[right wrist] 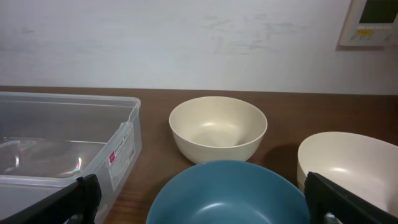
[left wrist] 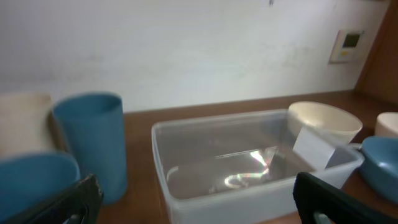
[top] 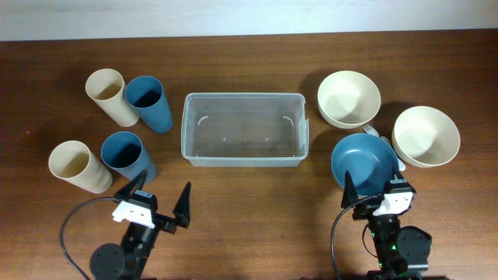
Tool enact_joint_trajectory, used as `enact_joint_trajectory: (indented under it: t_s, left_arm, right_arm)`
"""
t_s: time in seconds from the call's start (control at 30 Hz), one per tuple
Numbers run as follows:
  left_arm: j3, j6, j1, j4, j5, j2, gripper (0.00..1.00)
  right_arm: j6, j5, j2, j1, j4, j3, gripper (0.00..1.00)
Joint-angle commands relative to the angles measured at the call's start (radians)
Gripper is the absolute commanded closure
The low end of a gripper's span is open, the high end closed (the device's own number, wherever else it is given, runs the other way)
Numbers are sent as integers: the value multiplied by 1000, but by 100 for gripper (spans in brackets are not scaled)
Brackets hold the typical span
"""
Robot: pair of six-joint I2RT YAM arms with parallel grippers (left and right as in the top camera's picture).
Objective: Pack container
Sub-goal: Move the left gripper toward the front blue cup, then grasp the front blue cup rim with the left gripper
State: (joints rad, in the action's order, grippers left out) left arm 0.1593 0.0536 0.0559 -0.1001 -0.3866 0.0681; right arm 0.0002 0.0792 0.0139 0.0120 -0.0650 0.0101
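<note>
The clear plastic container stands empty at the table's middle; it also shows in the left wrist view and the right wrist view. My left gripper hovers open in front of its left end, with nothing between the fingers. My right gripper is open at the near edge of a blue bowl, and that blue bowl lies below its spread fingers without being touched.
Left of the container lie two cream cups and two blue cups. On the right stand two cream bowls, with a small white item between them.
</note>
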Motion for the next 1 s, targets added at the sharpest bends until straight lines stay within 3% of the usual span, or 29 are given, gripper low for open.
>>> enact_joint_trajectory:
  t_s: [0.0, 0.27, 0.53, 0.63, 0.77, 0.97]
  left_arm:
    - [127, 13, 5, -23, -13, 88, 0]
    - [515, 12, 5, -296, -10, 521, 0]
    - [1143, -119, 5, -892, -18, 980, 0]
    - [1328, -130, 5, -1037, -18, 1085, 0]
    - [1481, -130, 5, -1117, -68, 1158, 0]
    - [1495, -130, 5, -1157, -117, 1163, 0]
  right_arm:
    - [3, -8, -11, -5, -6, -5, 1]
    - [3, -8, -11, -5, -6, -5, 1]
    - [3, -8, -11, -5, -6, -5, 2]
    - [3, -8, -11, -5, -6, -5, 1]
    - [3, -8, -11, -5, -6, -5, 1]
    - [3, -8, -11, -5, -6, -5, 1]
